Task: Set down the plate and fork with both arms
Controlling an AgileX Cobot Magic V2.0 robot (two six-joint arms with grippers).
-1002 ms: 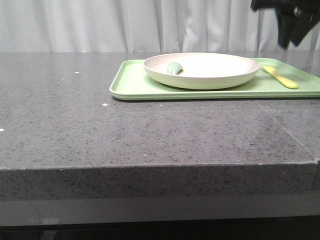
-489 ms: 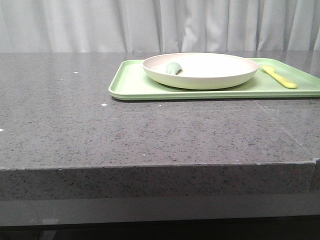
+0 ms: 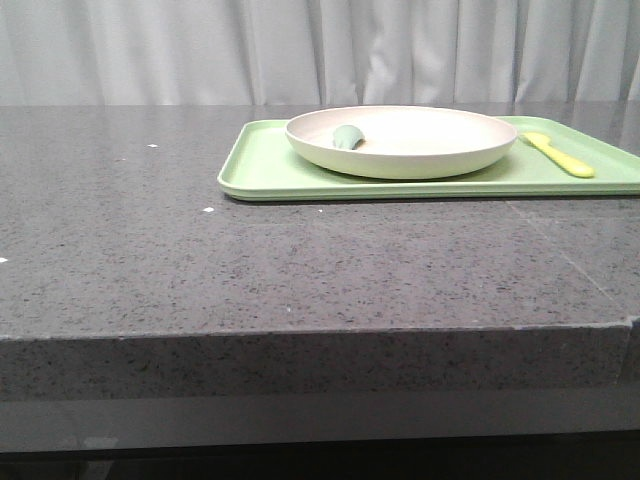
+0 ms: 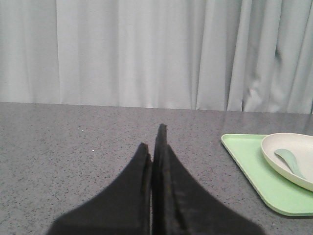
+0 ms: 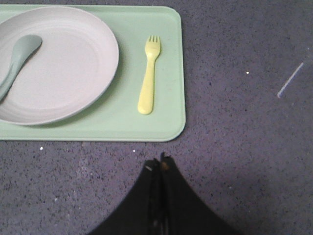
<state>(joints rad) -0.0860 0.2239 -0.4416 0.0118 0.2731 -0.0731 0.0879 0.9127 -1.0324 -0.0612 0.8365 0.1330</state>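
The plate [image 3: 402,140] sits on the light green tray [image 3: 270,170], which rests on the grey speckled tabletop [image 3: 250,260], and a sage-green spoon [image 5: 17,58] lies inside the plate against its rim. The pale yellow fork [image 5: 148,76] lies flat on the tray just beside the plate, not touching it. The left gripper [image 4: 155,147] hangs over bare tabletop well off the tray with its fingers pressed together and empty, while the right gripper [image 5: 160,166] hovers just off the tray's edge nearest the fork, fingers likewise closed on nothing.
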